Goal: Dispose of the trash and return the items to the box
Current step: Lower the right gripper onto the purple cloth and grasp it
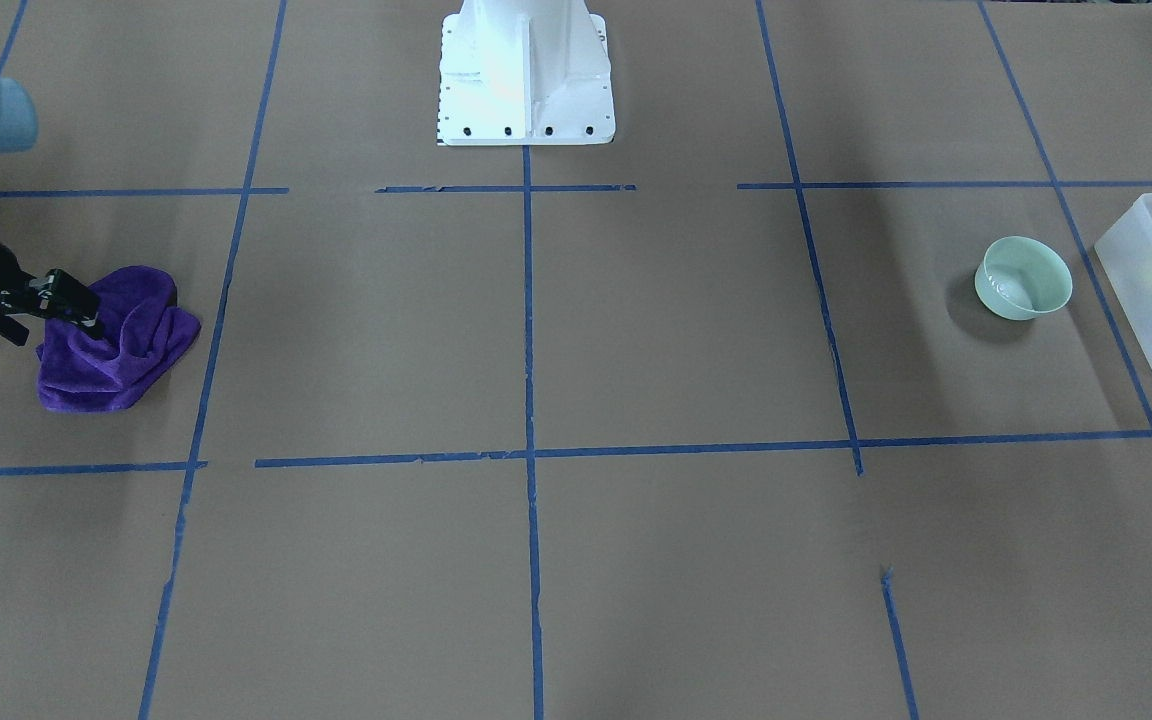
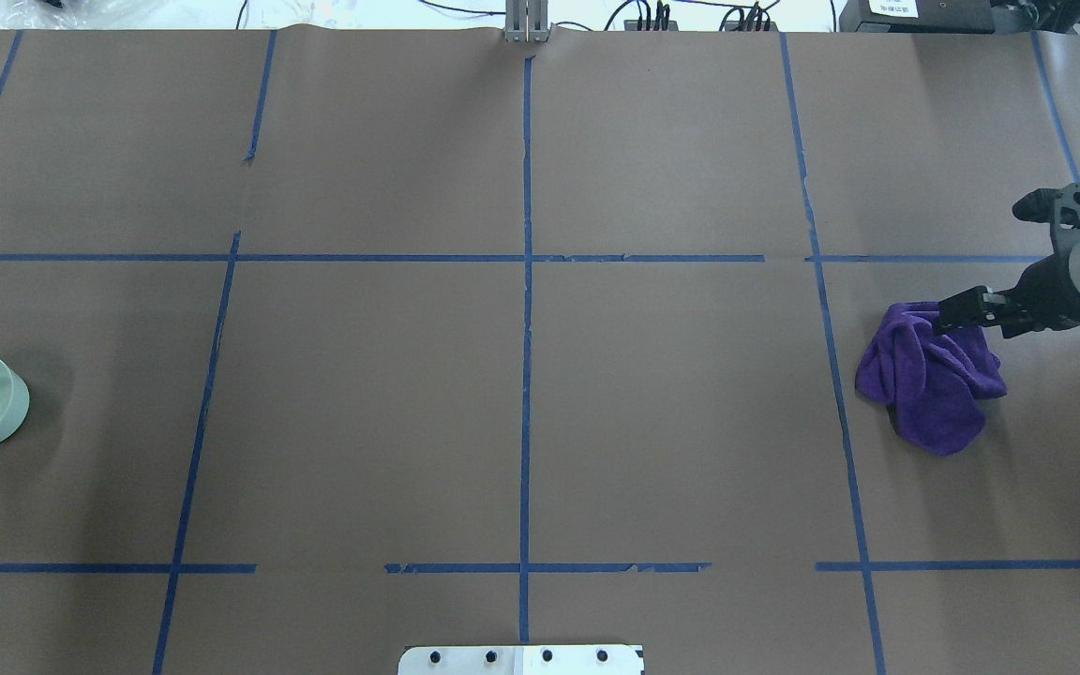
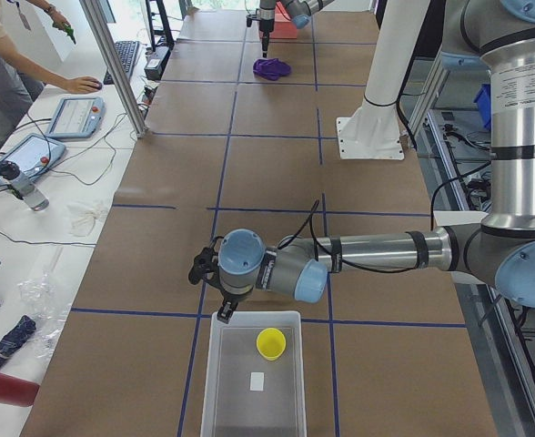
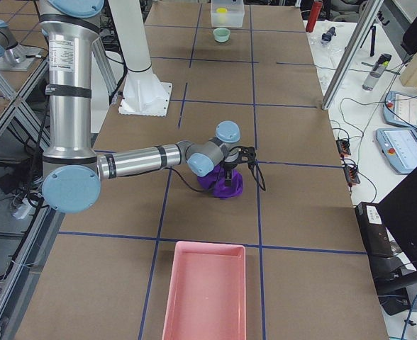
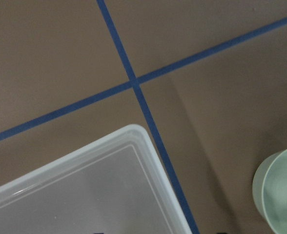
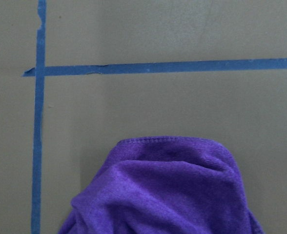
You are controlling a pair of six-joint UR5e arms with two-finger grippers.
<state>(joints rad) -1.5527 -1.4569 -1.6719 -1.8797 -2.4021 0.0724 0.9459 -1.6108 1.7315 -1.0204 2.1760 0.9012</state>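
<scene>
right claw (image 1: 84, 314) open, over cloth (image 1: 126, 352) | left claw (image 3: 223, 312) over box (image 1: 1148, 292) corner, opening: cannot tell | bowl (image 1: 1024, 280) beside it

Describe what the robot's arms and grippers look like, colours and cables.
Left arm and right arm are silver tubes with grey rounded joints, pale blue end caps and black bands. A thin black cable loops beside each forearm. The right gripper is black, with two slim fingers; the left gripper looks dark too, its details too small to tell.
</scene>
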